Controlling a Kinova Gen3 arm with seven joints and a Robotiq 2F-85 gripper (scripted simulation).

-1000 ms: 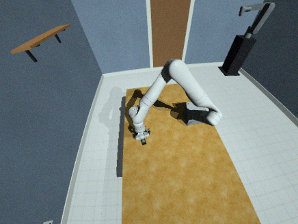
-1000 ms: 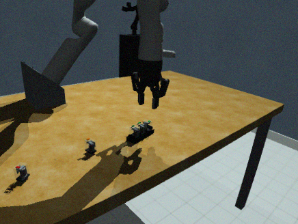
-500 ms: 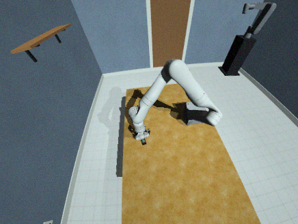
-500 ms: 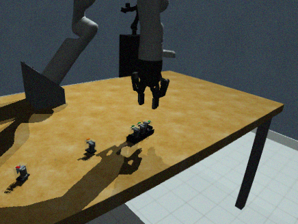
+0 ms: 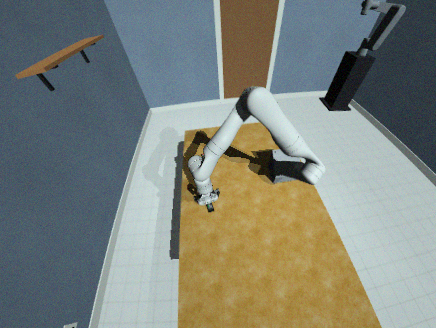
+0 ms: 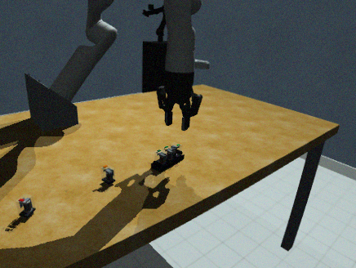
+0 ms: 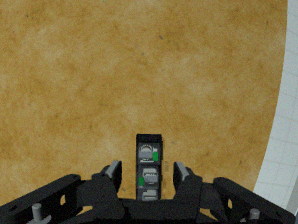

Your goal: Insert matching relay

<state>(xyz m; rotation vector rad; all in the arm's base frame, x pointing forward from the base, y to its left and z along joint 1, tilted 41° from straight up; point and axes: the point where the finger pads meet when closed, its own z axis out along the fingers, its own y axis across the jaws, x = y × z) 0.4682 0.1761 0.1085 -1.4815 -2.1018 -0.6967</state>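
Observation:
The black rack [image 6: 168, 163] [image 7: 149, 139] [image 5: 210, 207] lies on the wooden table [image 6: 245, 122], near its front edge. Three clear relays with green buttons stand in its pockets: one [image 6: 160, 155], a second [image 6: 168, 152] and a third [image 6: 176, 149]. My gripper [image 6: 177, 122] [image 7: 147, 171] [image 5: 208, 198] hangs straight above the rack, well clear of it. Its fingers are apart with nothing between them. In the wrist view the rack shows between the fingertips, its near end hidden by the gripper body.
A loose relay with an orange button [image 6: 108, 173] stands left of the rack. Another with a red button [image 6: 25, 205] stands at the far left. The arm's grey wedge base [image 6: 49, 107] sits at the back left. A black stand [image 6: 153, 67] rises behind the table.

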